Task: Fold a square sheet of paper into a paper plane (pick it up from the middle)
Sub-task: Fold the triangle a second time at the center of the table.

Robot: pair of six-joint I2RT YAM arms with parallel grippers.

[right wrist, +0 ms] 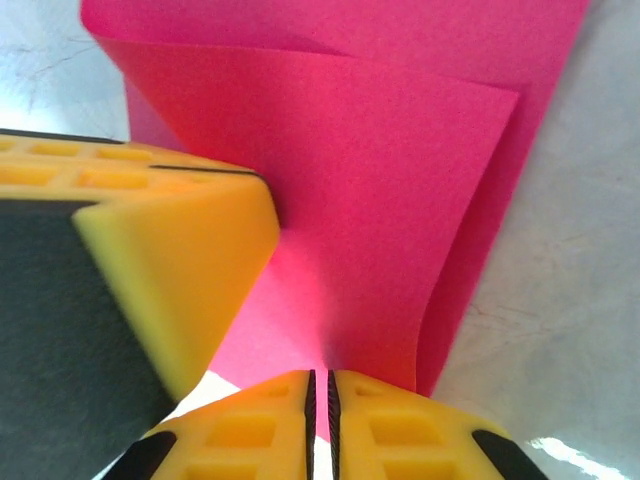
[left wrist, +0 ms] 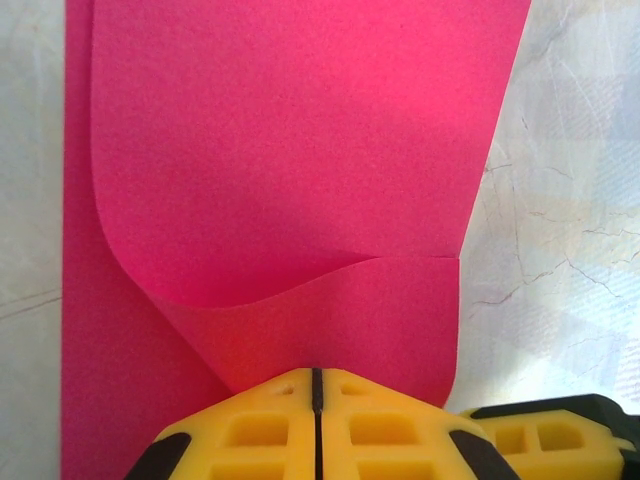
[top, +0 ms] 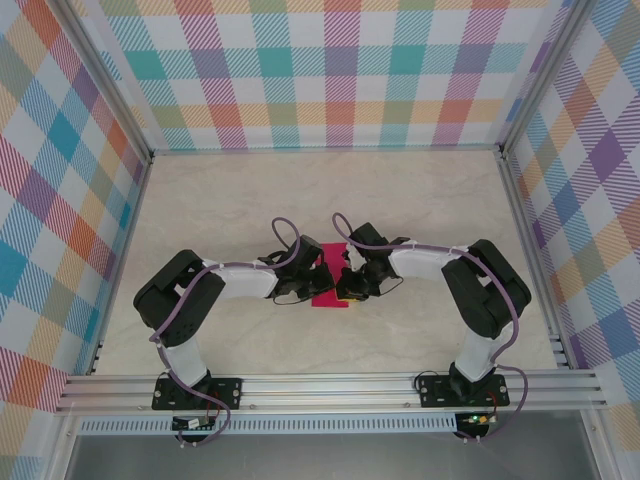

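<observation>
Pale marbled tabletop (top: 420, 200), plaid walls (top: 330, 70) around. At its centre, between both wrists, lies the square sheet of paper (top: 325, 298), partly folded with one flap raised. Noted: left gripper (left wrist: 317, 375) clenched on that flap's edge; right gripper (right wrist: 320, 380) pinching the sheet from the other side, jaws nearly together.

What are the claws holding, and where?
Both pinch the pink paper: left claw at the folded-over flap's edge, right claw at the raised fold's edge.

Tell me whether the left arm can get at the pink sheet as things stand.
Yes, it seems so: the left gripper is right at the square sheet of paper, jaws shut on its folded near edge. The right gripper pinches the sheet close beside it, without blocking it.
</observation>
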